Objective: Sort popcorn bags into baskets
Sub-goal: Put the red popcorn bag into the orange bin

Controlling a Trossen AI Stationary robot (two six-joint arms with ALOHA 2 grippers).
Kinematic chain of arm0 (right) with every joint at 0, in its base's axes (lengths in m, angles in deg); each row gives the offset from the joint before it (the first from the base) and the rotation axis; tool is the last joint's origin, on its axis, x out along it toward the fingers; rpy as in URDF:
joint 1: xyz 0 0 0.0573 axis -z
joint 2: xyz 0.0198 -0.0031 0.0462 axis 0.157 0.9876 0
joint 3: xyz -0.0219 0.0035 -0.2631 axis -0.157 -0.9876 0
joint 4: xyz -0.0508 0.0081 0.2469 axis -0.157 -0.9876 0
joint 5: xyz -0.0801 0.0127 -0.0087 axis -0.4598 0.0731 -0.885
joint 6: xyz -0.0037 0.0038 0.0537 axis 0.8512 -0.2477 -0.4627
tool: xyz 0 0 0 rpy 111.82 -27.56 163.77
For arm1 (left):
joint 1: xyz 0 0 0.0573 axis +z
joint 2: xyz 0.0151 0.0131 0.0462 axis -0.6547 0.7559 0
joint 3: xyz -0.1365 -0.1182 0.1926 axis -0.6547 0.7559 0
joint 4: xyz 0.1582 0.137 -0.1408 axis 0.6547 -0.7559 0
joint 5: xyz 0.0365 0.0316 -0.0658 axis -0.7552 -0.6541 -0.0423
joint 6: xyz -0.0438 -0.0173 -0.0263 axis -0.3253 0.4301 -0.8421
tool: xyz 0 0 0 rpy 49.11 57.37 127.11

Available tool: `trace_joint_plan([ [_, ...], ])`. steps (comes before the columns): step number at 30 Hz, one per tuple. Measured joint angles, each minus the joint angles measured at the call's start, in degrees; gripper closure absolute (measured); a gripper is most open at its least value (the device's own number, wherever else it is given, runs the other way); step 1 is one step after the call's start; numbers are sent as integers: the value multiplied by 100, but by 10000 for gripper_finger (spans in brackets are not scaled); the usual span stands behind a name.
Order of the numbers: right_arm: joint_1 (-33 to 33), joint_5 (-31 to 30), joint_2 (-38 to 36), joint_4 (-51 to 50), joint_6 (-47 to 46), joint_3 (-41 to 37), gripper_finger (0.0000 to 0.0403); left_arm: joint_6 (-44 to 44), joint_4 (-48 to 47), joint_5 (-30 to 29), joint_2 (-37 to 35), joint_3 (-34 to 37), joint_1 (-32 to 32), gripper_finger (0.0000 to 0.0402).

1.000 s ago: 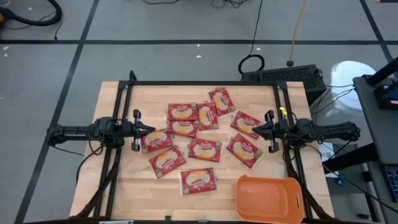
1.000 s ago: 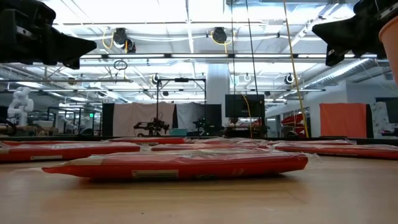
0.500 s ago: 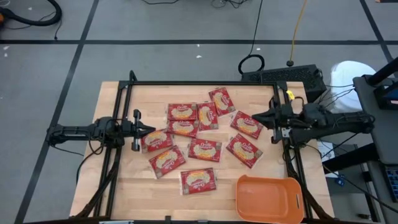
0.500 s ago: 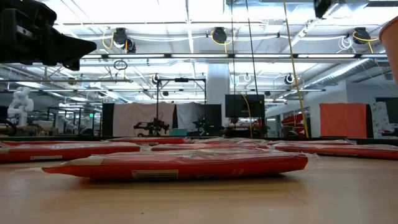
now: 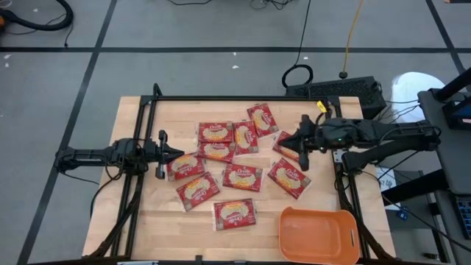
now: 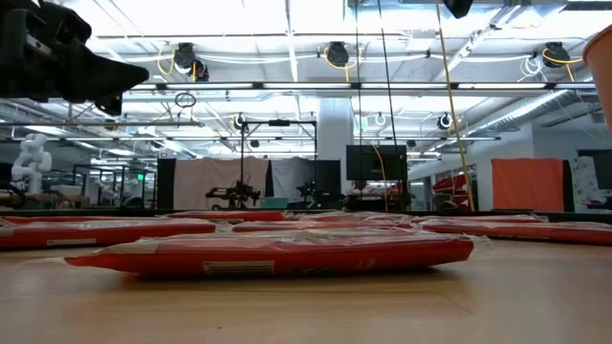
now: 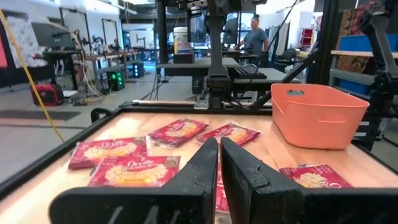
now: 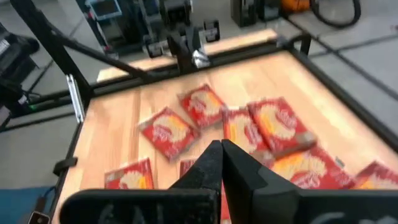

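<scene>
Several red popcorn bags (image 5: 243, 177) with cream oval labels lie flat and scattered across the middle of the wooden table, some overlapping; they also show in the low view (image 6: 277, 253) and both wrist views (image 7: 134, 171) (image 8: 280, 127). The orange basket (image 5: 318, 235) (image 7: 317, 115) stands at the table's near right corner. My left gripper (image 5: 171, 154) (image 7: 219, 152) is shut and hovers at the left side, beside a bag. My right gripper (image 5: 296, 141) (image 8: 221, 152) is shut and raised above the rightmost bags.
A black frame rail (image 5: 235, 99) runs along the table's far edge and both sides. Bare wood (image 5: 158, 221) lies along the near edge, left of the basket. A person (image 7: 255, 34) stands in the room far beyond the table.
My right gripper has risen, leaving the low view's top edge, and moved toward the table's left and slightly toward the far edge, from the right rail to above the rightmost bags. It has stayed shut. The bags have not moved.
</scene>
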Motion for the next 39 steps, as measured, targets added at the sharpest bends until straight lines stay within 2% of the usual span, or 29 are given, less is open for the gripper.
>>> trace_joint_plan([
  [5,0,0,298,-73,-120,-86,403,-444,-58,-193,13,-98,-1,376],
  [9,0,-7,455,-15,-238,-232,403,-626,-453,-193,277,-646,-1,376],
  [16,0,-4,521,17,-502,-575,403,-1085,-1661,-191,1387,-2416,2,376],
  [25,0,-2,516,80,-1210,-1238,403,-778,-3667,72,3228,-5009,-9,376],
  [29,-82,-19,516,85,-1548,-1475,403,-782,-4391,74,3944,-5771,-11,376],
  [33,-330,-145,516,67,-1867,-1710,401,-772,-4535,80,4449,-5857,-43,376],
  [39,-814,-186,516,-58,-2490,-1797,377,-856,-4345,-68,5097,-5416,-366,376],
])
